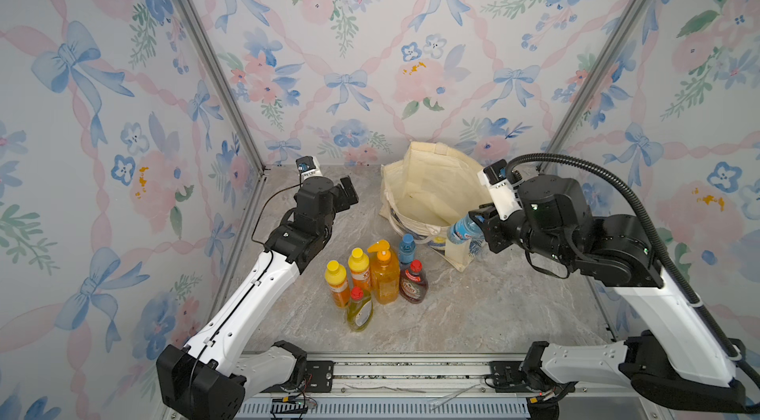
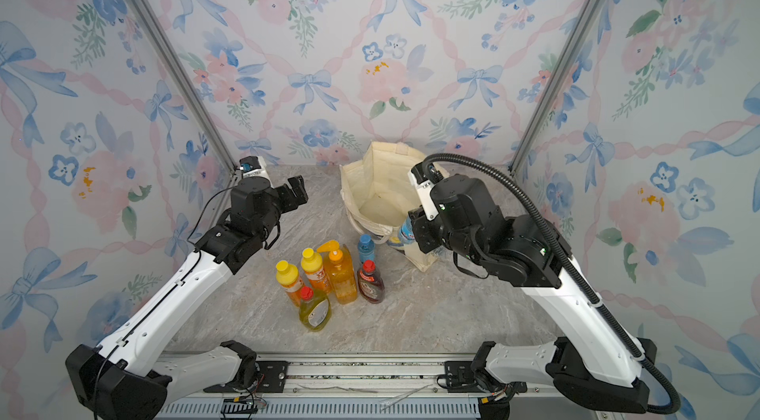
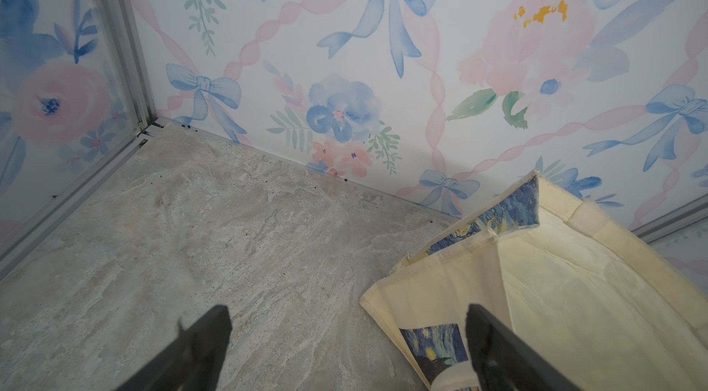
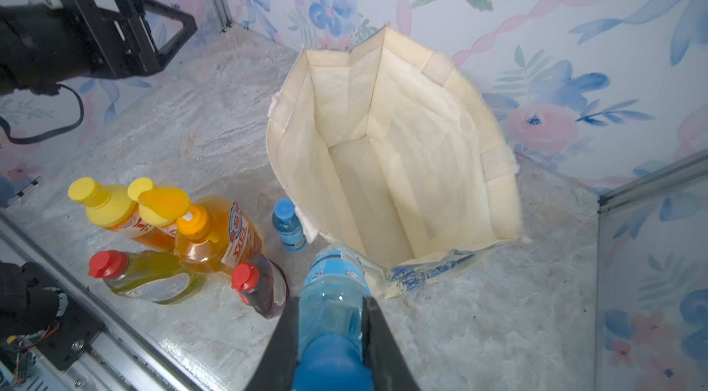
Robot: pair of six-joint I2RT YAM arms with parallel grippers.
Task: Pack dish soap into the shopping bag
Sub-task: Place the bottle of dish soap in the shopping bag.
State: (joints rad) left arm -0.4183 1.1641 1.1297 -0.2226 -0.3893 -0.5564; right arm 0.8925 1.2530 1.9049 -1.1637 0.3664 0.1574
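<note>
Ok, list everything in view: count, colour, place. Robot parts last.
shopping bag: one, cream with blue-and-yellow print, standing open at the back of the table
large blue bottle: one, clear blue, held at the bag's near rim
small blue bottle: one, blue, standing beside the bag
yellow-capped bottles: two, orange, left of the cluster
orange-capped bottle: one, orange, middle of the cluster
yellow-green bottle: one, red cap, front of the cluster
dark brown bottle: one, red cap, right of the cluster
table: one, grey marble look
left hand: one, black, open, left of the bag
right hand: one, black, shut on the large blue bottle
</note>
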